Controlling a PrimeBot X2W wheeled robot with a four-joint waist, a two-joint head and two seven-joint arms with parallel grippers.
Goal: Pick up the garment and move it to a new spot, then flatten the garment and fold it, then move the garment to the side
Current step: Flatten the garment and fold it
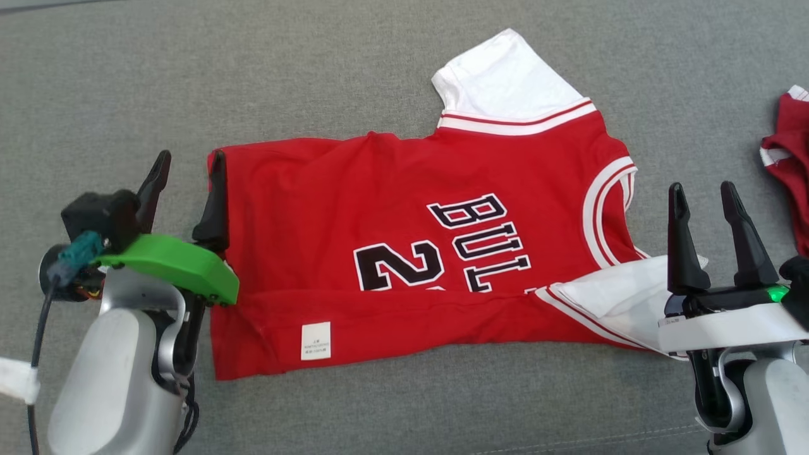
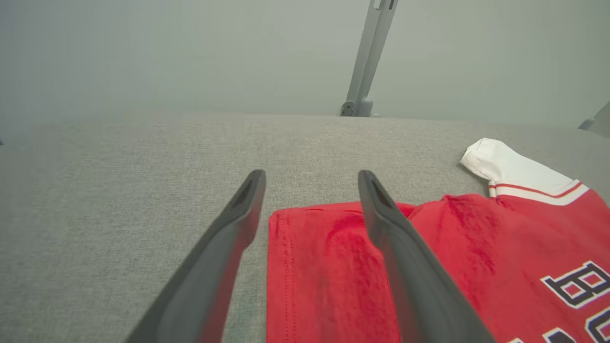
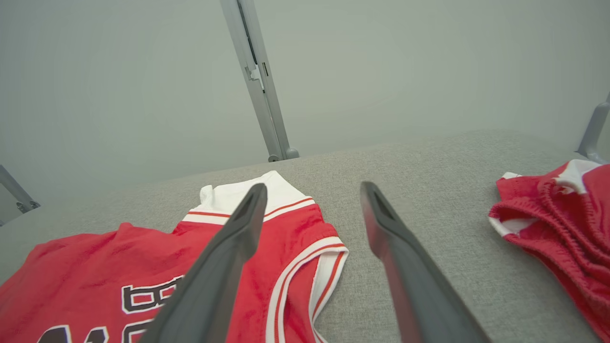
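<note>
Nearest us, left pincer point(image 1: 191, 157) is spread and empty, one finger over the hem end of the red jersey point(image 1: 379, 215), the other over bare counter point(image 1: 95, 76). Right pincer point(image 1: 703, 186) is spread too, empty, above the folded-in white sleeve point(image 1: 607, 294) at the neck end. Jersey lies sideways mid-counter, near long edge folded over, white label point(image 1: 315, 340) showing. We see black lettering on the chest. Farther out, the other white sleeve point(image 1: 505, 79) lies flat. A second red garment point(image 1: 790, 183) sits bunched at the right edge, apart from the jersey.

red jersey point(image 1: 392, 208) with white sleeves, black lettering; grey fabric surface point(image 1: 126, 82)
</note>
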